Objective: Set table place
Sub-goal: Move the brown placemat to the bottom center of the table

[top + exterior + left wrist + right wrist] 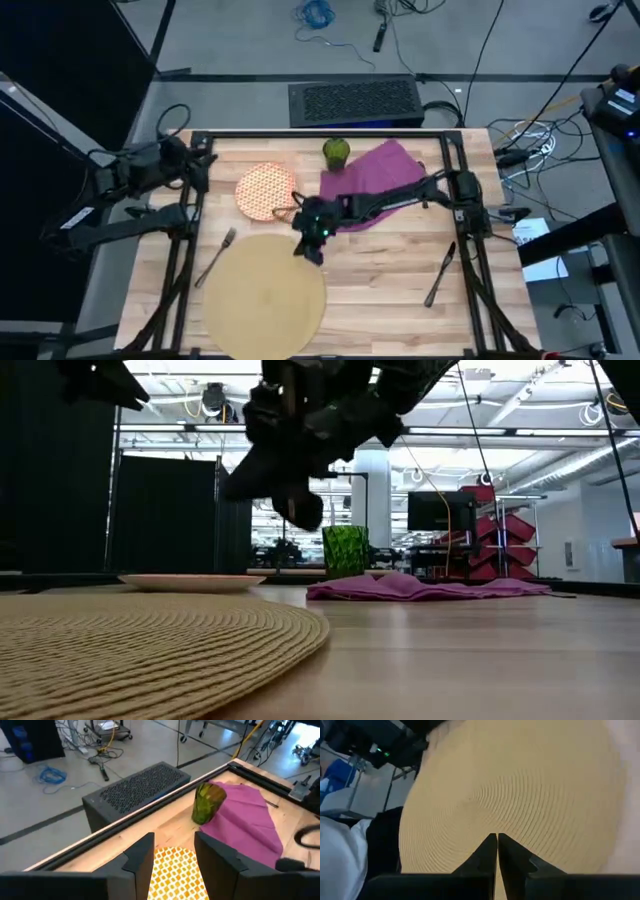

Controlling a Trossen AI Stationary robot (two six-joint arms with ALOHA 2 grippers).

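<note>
Risk first: we see the right gripper [312, 248] clenched empty above the mat [264, 295] edge, beside the plate [266, 190]; a low swing could shove either. Left gripper [172, 857] parted, parked at the table [390, 290] left edge. Napkin [375, 180], cup [336, 152], fork [215, 256], knife [440, 272] lie scattered, unplaced.

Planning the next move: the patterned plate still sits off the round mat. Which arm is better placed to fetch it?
Probably the right. Its hand hangs over the table between the plate and the mat, fingers shut and empty. The left hand waits open at the table's far left edge, though also facing the plate.
</note>
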